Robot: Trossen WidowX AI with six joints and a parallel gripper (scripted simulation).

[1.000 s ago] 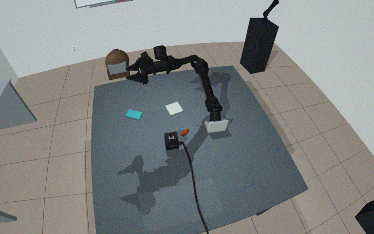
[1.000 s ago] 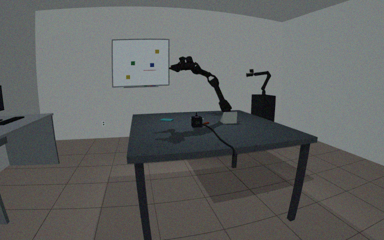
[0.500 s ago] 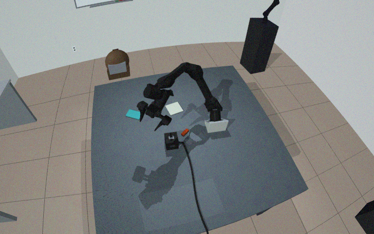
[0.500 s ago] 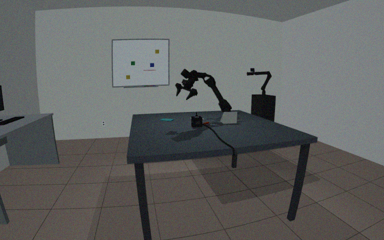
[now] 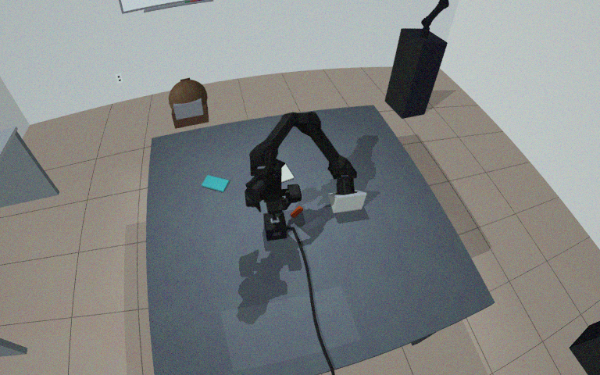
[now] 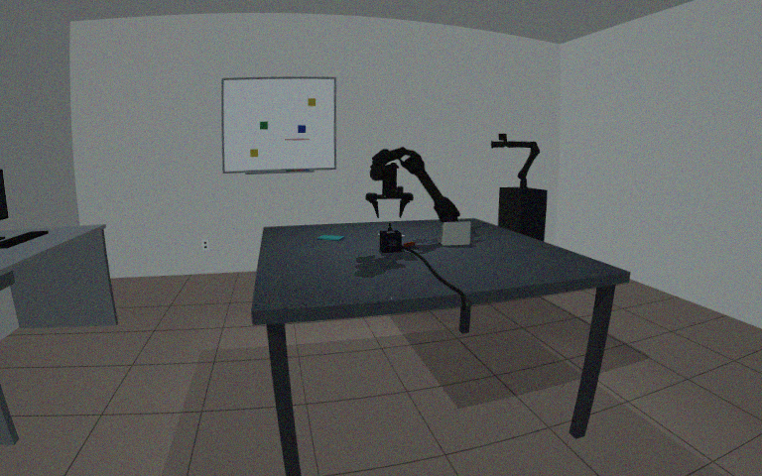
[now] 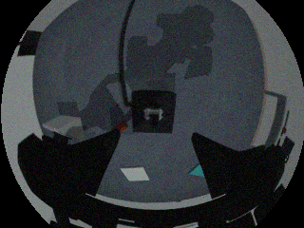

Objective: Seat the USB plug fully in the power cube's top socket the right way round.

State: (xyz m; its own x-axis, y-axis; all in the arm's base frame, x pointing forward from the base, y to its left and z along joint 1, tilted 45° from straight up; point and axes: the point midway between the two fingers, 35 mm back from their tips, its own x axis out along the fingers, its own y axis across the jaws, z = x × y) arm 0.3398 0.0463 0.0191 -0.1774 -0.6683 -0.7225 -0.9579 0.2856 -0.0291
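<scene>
The robot's arm point(image 5: 326, 144) point(image 6: 430, 183) is matt black throughout, a chain of slim straight links between chunky, rounded joints. Its end effector point(image 6: 389, 216) point(image 7: 156, 135), in the same black, has a blocky body and two wedge-shaped fingers tapering to narrow tips, at eight and four o'clock in the wrist view.
</scene>
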